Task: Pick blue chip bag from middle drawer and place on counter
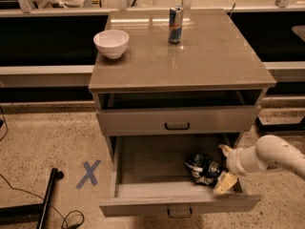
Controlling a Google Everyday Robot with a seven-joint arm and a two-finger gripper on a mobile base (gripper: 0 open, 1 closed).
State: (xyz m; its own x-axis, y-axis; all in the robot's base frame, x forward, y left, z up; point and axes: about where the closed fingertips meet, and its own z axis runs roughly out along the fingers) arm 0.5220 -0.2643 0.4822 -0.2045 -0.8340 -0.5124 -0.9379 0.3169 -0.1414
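Observation:
The middle drawer (143,187) is pulled open below the counter (209,56). The blue chip bag (202,168) lies crumpled on the drawer floor at its right front part. My gripper (225,167) reaches in from the right on a white arm, just to the right of the bag. One fingertip (224,149) shows behind the bag's right end and the other (224,183) in front of it, so the fingers are spread open beside the bag. They do not hold it.
A white bowl (111,43) stands at the counter's left rear. A tall blue-and-silver can (175,18) stands at the rear middle. The drawer above (177,120) is shut. A blue tape cross (88,173) and a black pole (47,199) are on the floor, left.

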